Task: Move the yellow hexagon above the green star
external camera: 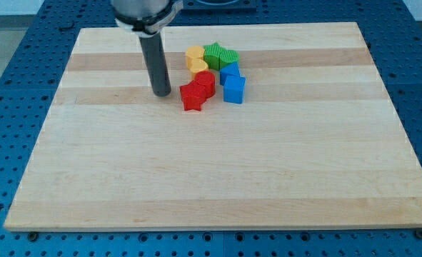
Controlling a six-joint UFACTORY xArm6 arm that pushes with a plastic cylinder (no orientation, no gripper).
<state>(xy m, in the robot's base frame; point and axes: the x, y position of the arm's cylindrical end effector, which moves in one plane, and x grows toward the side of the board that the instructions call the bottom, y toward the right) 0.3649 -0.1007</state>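
Yellow hexagon sits near the wooden board's top edge, touching the green star on its right. Below crowd a yellow block, red blocks, a red star and blue blocks. My tip stands just left of the red star. There are no jaws, only the rod; no writing shows.

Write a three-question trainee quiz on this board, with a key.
1. True or false: my tip touches the green star.
2. Which block lies nearest my tip? A) red star B) blue block C) yellow hexagon
3. Fill in: the yellow hexagon sits to the view's ____ of the green star.

Key: 1 false; 2 A; 3 left.
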